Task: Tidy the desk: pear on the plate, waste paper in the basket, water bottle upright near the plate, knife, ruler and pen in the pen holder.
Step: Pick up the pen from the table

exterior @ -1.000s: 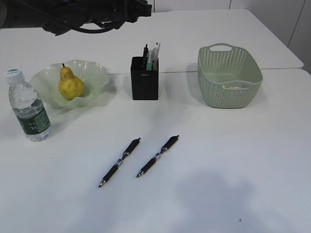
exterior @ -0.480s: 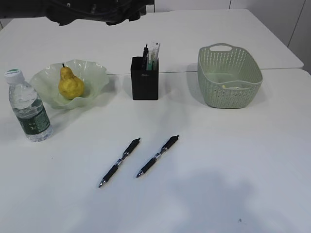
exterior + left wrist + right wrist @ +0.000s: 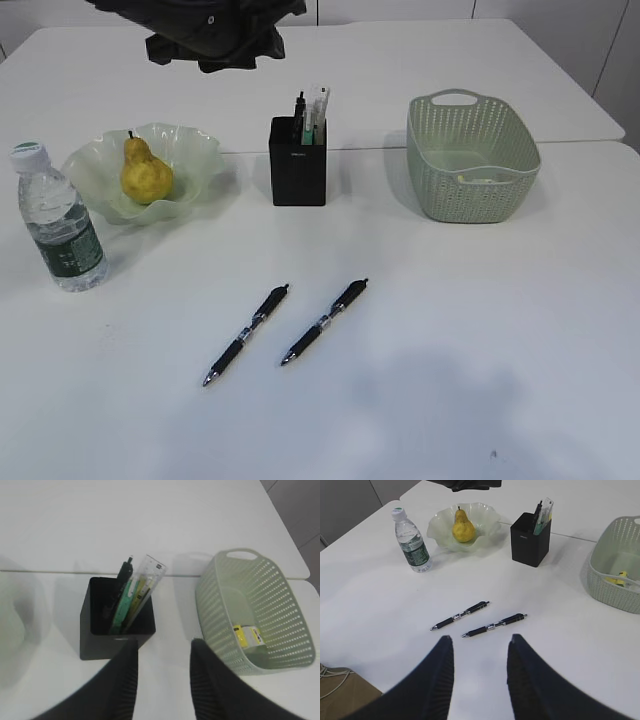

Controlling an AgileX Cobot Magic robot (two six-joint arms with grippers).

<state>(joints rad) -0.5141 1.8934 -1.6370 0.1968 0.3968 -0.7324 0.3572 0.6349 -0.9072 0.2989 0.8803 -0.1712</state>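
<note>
1. Looking down at a slant, the exterior view shows the white tabletop (image 3: pixel 450 400) with the pear (image 3: pixel 146 174) sitting in the plate (image 3: pixel 195 150) at left, stem up. The water bottle (image 3: pixel 58 232) stands upright just beside the plate, at its front left. The pen holder (image 3: pixel 298 170) is at centre back with the ruler (image 3: pixel 320 105) and other stick-shaped items poking out of it. The basket (image 3: pixel 472 155) is at right, with something yellowish inside. Two black pens (image 3: pixel 247 333) (image 3: pixel 323 321) lie side by side on the open tabletop in front, both slanted the same way, apart from each other. A dark arm (image 3: pixel 215 30) hangs at the top edge above the plate and pen holder; its end effector can't be made out here.

2. Left wrist view: the left end effector (image 3: pixel 161 672) hovers above the tabletop just in front of the pen holder (image 3: pixel 116 635), fingers (image 3: pixel 125 680) partly apart, nothing between them. Inside the holder are the clear ruler (image 3: pixel 145 582), the pale yellow knife (image 3: pixel 140 591), a mint-green pen (image 3: pixel 121 610) and a black pen (image 3: pixel 123 571), all leaning. The basket (image 3: pixel 220 620) is to the right, with a small yellow-labelled scrap (image 3: pixel 248 635) on its floor.

3. Right wrist view: the right end effector (image 3: pixel 479 667) is held high over the near tabletop, fingers (image 3: pixel 440 675) partly spread, gripping nothing. Both loose black pens (image 3: pixel 461 615) (image 3: pixel 494 625) lie ahead of it. Pear (image 3: pixel 462 527), plate (image 3: pixel 487 520), water bottle (image 3: pixel 411 541), pen holder (image 3: pixel 529 540) and basket (image 3: pixel 615 580) are farther back.
</note>
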